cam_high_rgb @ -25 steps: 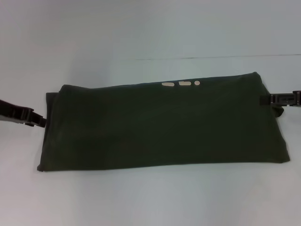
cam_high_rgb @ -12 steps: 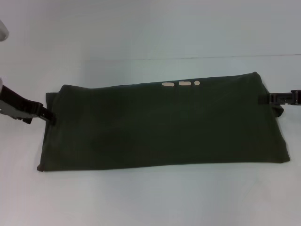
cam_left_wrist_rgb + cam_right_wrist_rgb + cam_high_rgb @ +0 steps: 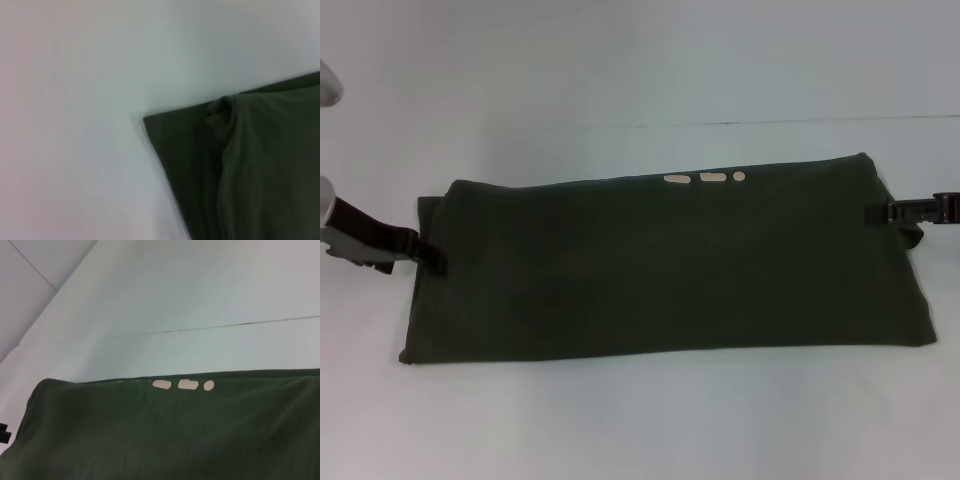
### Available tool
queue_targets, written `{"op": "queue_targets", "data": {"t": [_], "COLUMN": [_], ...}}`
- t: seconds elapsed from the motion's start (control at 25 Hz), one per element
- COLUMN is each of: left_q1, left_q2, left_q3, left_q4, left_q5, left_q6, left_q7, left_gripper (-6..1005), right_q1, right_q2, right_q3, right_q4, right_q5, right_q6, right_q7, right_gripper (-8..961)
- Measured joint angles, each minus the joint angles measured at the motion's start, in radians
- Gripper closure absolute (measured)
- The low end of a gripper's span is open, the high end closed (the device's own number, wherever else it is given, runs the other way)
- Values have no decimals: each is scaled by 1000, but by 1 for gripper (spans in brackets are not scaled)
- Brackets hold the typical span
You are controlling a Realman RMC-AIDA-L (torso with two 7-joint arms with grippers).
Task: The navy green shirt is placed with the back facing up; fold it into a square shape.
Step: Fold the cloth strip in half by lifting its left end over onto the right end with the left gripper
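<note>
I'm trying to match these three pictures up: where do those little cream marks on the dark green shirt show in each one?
Head view: the three cream marks sit on the far edge of the dark olive-green folded cotton shirt, a little right of its middle.
Left wrist view: not in it; only a shirt corner on the white table.
Right wrist view: on the shirt's far edge.
Shared landmark: the shirt's far edge.
</note>
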Motion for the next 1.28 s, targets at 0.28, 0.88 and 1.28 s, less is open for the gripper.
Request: {"op": "queue_targets", "data": {"t": [0.28, 0.88, 1.28], "left_q1": [-8, -16, -21], "left_q2": [-21, -24, -26], "left_q3": [0, 6, 9], "left_q4": [-22, -50, -68], "left_q5": [-1, 3, 6], "left_q6": [-24, -51, -54], "left_q7": [-1, -6, -12], "left_gripper": [216, 217, 216], "right_q1": [4, 4, 3], "right_q2": [2, -1, -3], "right_q3": [-14, -17, -17], "right_q4": [-2, -1, -1], "right_q5": [-2, -2, -2], "right_q6": [2, -4, -4], "right_q7": [-2, -1, -3], "right_gripper": [26, 25, 26]}}
